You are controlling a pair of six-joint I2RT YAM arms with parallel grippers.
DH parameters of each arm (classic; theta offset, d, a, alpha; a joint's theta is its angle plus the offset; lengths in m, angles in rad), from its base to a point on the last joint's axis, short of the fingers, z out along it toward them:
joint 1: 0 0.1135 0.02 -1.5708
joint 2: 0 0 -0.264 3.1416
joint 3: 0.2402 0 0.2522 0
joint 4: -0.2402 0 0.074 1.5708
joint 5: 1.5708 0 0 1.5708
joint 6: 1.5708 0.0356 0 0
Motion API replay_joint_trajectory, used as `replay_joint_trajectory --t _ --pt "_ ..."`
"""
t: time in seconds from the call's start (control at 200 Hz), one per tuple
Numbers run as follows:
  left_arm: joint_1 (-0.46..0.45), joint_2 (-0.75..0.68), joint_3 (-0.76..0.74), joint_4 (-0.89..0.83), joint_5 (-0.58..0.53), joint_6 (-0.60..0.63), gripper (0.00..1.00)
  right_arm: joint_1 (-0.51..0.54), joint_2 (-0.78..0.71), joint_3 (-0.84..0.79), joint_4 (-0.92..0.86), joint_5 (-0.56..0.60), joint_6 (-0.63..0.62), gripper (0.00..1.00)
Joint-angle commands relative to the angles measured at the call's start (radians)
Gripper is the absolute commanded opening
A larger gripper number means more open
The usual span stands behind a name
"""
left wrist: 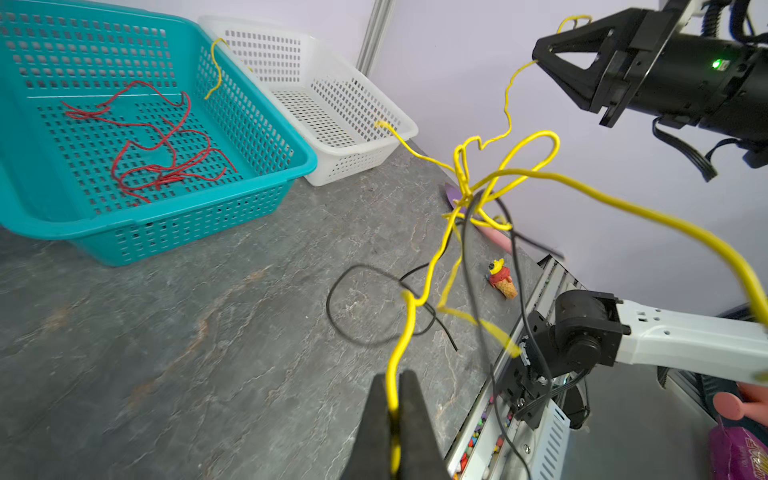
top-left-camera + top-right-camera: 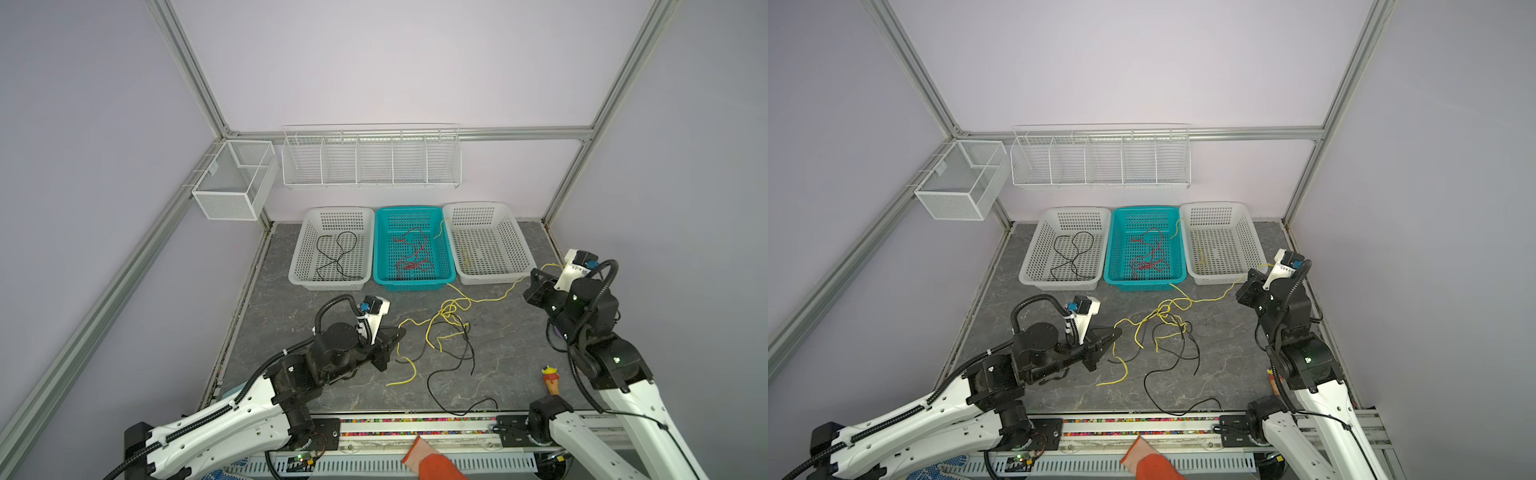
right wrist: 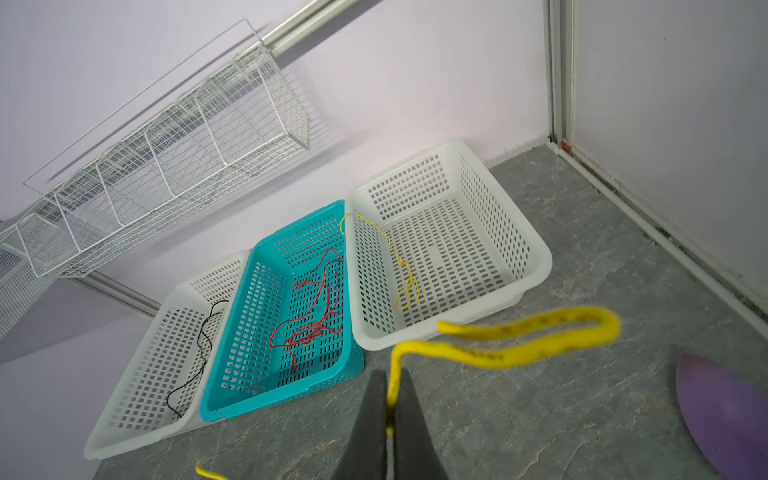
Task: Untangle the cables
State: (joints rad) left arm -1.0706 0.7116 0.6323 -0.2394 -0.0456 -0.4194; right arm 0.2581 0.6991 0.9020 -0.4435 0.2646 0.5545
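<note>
The grey tabletop [image 2: 498, 374] fills the lower half of both top views. Two robot arms reach in from the bottom edge: the left arm [image 2: 232, 419] at lower left and the right arm [image 2: 623, 399] at lower right.

On the back wall hangs one wire rack [image 2: 371, 160] with five compartments. One mesh box [image 2: 232, 183] hangs to its left.

Three baskets stand side by side along the far edge of the tabletop:
- a left white basket [image 2: 328, 283]
- a teal basket [image 2: 411, 283] in the middle
- a right white basket [image 2: 490, 277]

One black cable [image 2: 338, 257] lies looped in the left white basket. Red cables [image 2: 411, 257] lie bunched in the teal basket, and their number cannot be told. One thin yellow cable [image 3: 401, 266] lies in the right white basket, its end hooked over the rim into the teal basket.

The remaining cables form one tangle [image 2: 451, 311] at the centre of both top views. Yellow and black strands are knotted together there, and their number cannot be told.

The left end effector [image 1: 394, 386] is clenched on a yellow strand [image 1: 409, 316] at the tangle's left. The right end effector [image 3: 390, 386] is clenched on another yellow strand [image 2: 498, 297], which runs from the tangle toward the right, just in front of the right white basket. A black strand [image 2: 457, 409] trails toward the bottom centre.

One small ice-cream toy [image 2: 551, 379] lies at lower right.
</note>
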Motion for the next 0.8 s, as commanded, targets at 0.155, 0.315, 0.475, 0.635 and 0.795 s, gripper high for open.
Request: replay_joint_trajectory --t 0.155,0.315,0.475,0.635,0.795 --pt "0.058 -0.136 0.087 -0.305 -0.243 -0.001 0.0 -0.198 0.069 -0.078 -0.022 -0.131 0.07 0.06" --pt "0.07 -0.211 0.154 -0.404 -0.349 0.008 0.0 -0.245 0.091 -0.102 -0.014 -0.169 0.066 0.06" --pt "0.07 -0.261 0.245 -0.518 -0.445 0.025 0.0 -0.282 0.095 -0.097 -0.025 -0.149 0.041 0.06" --pt "0.07 -0.281 0.347 -0.565 -0.444 0.065 0.0 -0.293 0.112 -0.109 -0.006 -0.208 0.051 0.06" --pt "0.07 -0.305 0.499 -0.596 -0.512 0.14 0.0 -0.341 0.175 -0.156 0.015 -0.286 0.074 0.06"
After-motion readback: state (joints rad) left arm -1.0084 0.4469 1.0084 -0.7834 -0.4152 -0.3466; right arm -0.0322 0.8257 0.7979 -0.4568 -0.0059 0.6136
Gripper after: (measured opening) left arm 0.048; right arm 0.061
